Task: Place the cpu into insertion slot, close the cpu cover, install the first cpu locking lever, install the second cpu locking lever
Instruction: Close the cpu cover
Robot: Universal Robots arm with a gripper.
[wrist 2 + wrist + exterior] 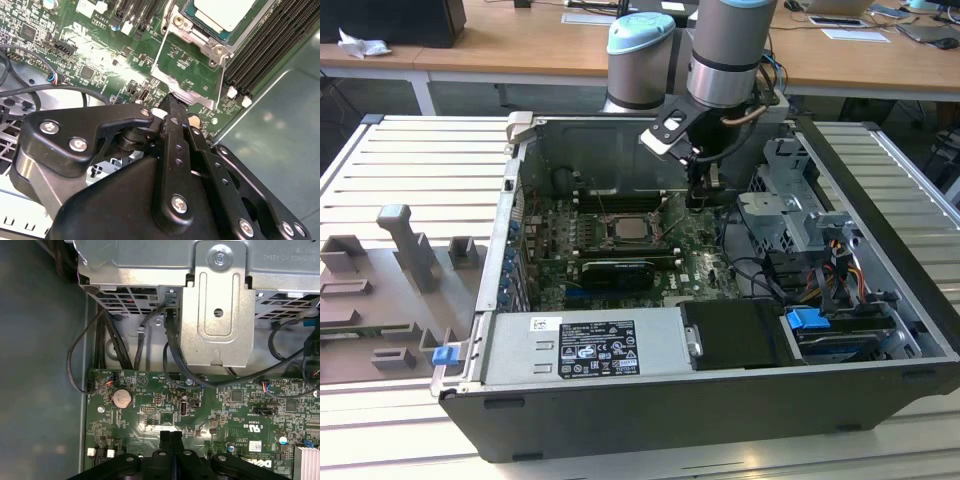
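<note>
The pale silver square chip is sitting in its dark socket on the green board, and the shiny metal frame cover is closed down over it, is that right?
Not quite. The pale silver square chip does sit in its dark socket, but the shiny metal frame cover is open, swung clear of the chip, as the second wrist view shows.

Green circuit board (100,55), pale silver cpu (225,12), shiny grey cpu cover (196,96), black end effector (172,101).
</note>
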